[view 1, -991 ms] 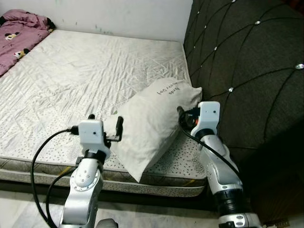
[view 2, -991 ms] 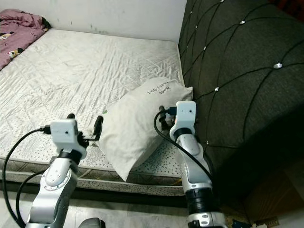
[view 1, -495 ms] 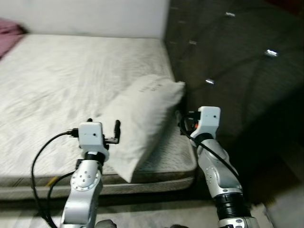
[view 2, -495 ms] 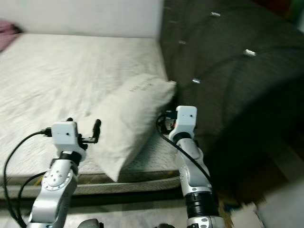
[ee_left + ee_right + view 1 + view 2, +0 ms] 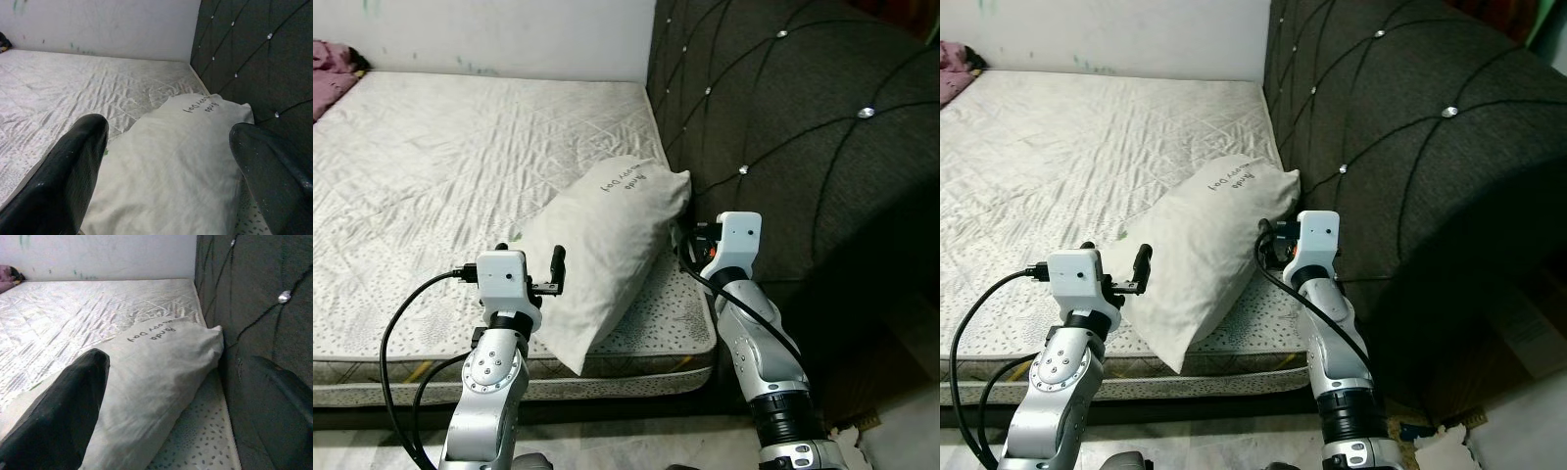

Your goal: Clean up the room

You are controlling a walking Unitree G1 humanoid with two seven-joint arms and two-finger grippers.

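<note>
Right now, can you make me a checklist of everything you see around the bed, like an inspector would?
Surface: bare quilted mattress, wrinkled, no sheet.
Job's things: white pillow with handwriting on it, lying at the mattress's front corner beside the headboard, one tip overhanging the edge.
Clutter: pink bedding bunched at the far left corner; scraps of paper on the floor by the headboard.
Grippers: left gripper at the pillow's left side, right gripper at its right side; both sets of jaws are open, the pillow ahead between them.
Cables: black cable looping off the left arm; another along the right arm.
Surroundings: dark tufted headboard with shiny studs, white wall behind.
</note>
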